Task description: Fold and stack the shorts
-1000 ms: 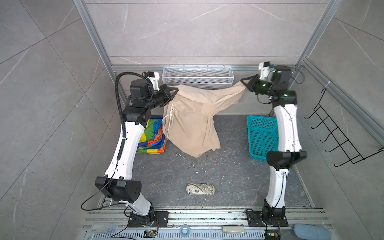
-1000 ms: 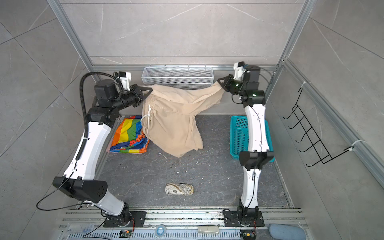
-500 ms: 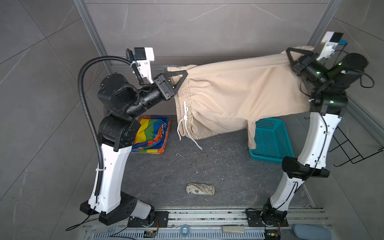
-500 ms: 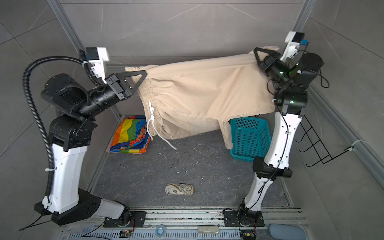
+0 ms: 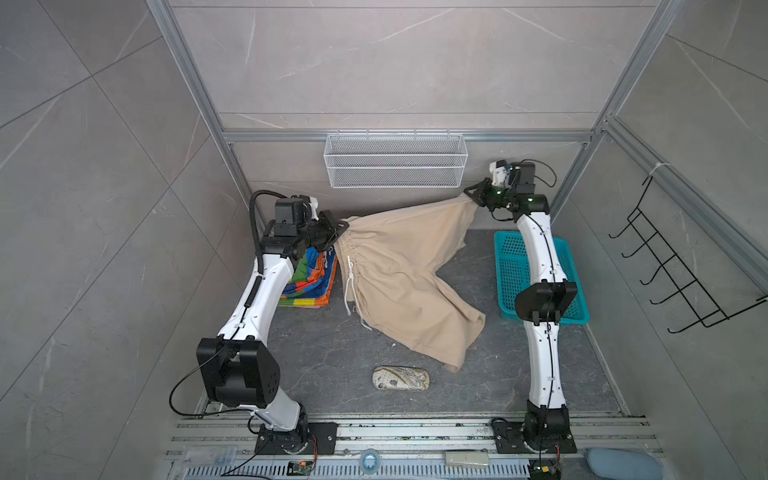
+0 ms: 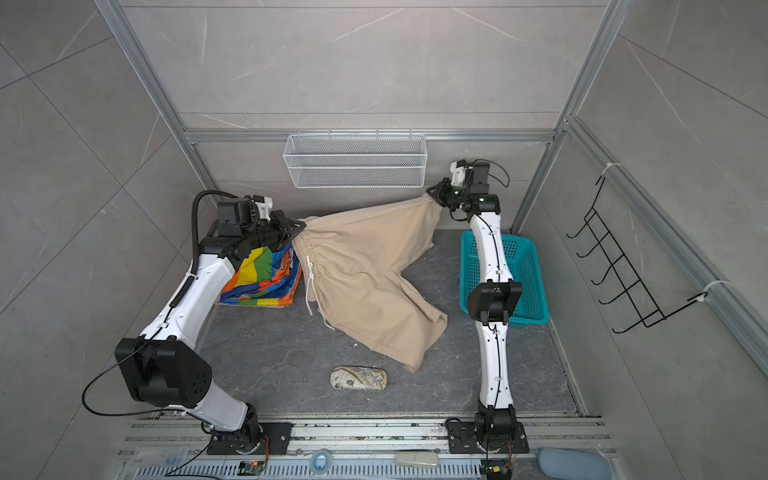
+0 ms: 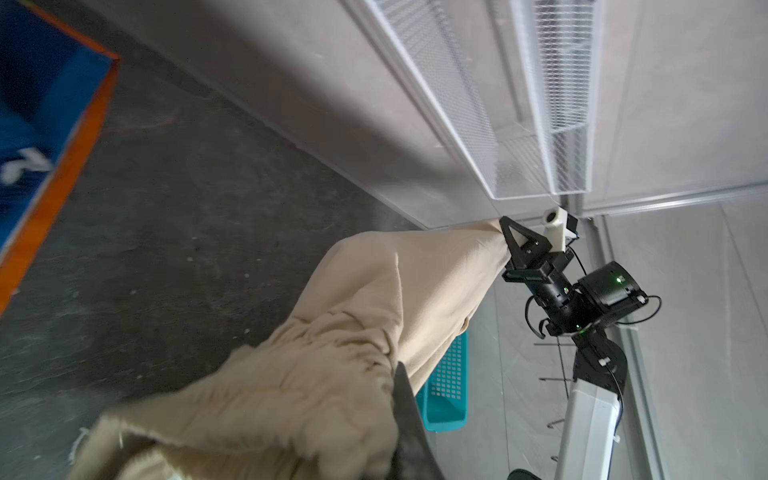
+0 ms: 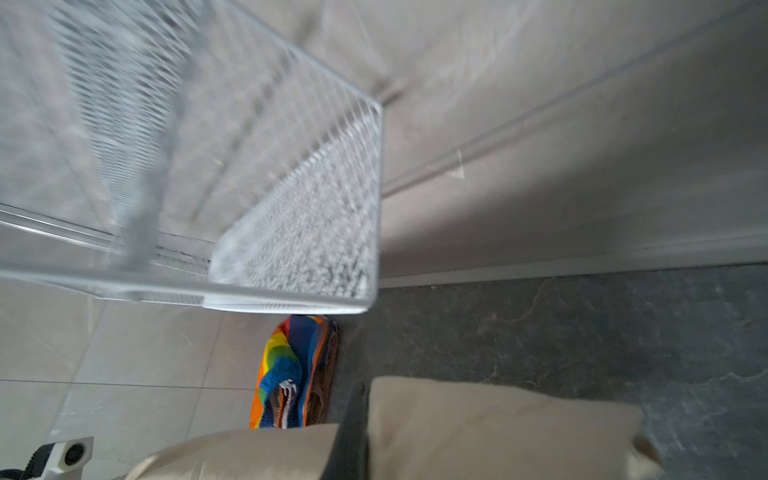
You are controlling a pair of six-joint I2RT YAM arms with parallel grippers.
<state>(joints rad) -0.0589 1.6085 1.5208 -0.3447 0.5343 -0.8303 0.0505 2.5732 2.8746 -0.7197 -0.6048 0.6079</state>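
While left gripper (image 5: 343,227), right gripper (image 5: 471,195) clamp soft beige shorts (image 5: 399,266), wrinkled cloth sags.

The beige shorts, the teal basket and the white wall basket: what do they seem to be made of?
Beige shorts: soft matte cloth, perhaps cotton; it creases, drapes and gathers at the waist.
Teal basket: likely moulded plastic, with even rows of small holes.
White wall basket: apparently fine metal mesh on a wire frame, painted or coated white.

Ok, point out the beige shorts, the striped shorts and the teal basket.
beige shorts (image 5: 399,266), in a top view, middle of the cloth
striped shorts (image 6: 253,272), in a top view, yellow patch
teal basket (image 5: 509,270), in a top view, bare perforated floor
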